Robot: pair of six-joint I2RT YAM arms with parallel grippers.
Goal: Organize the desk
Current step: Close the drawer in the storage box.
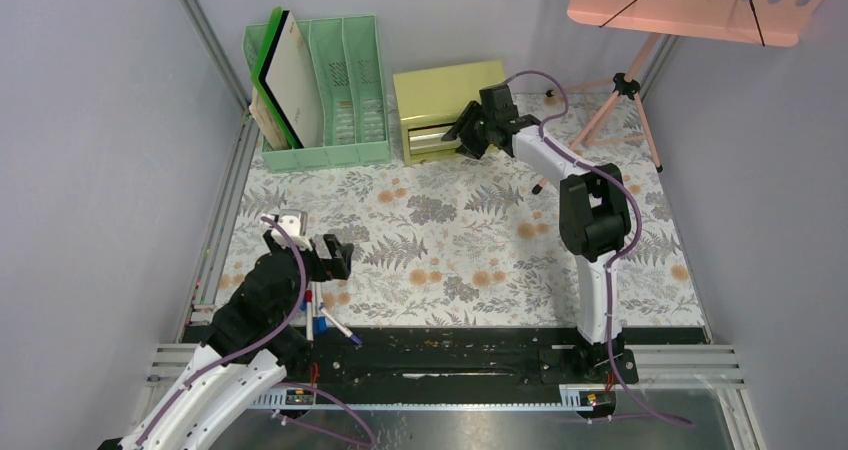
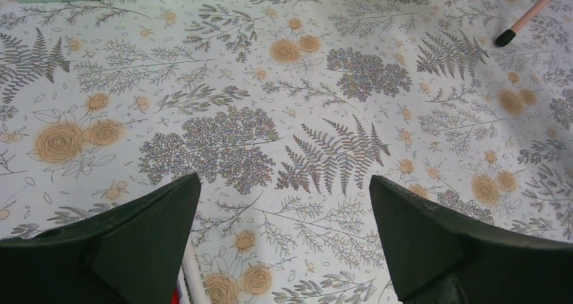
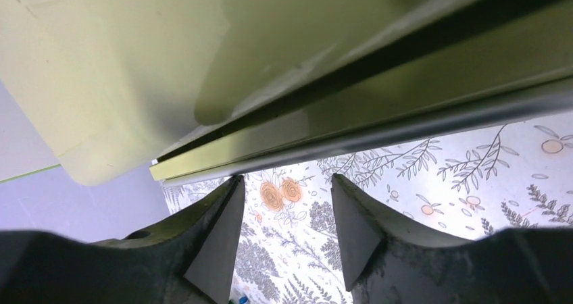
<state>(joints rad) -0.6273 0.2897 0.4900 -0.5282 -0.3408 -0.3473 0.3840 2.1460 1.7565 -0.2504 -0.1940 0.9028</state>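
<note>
Over desk (image 1: 450, 232), left end effector (image 2: 284, 182) wide, right end effector (image 3: 285, 180) half-open, empty, at chest (image 1: 445, 90)

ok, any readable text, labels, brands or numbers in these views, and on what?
No text is readable in any view.
mint-green plastic file rack: no lettering visible.
yellow-green drawer chest: plain faces, no label.
pale fern-and-flower printed desk: pattern only.
white pen with a blue tip: too small to tell.

Left fingers (image 2: 135, 250) wide, right fingers (image 3: 216, 240) parted
</note>
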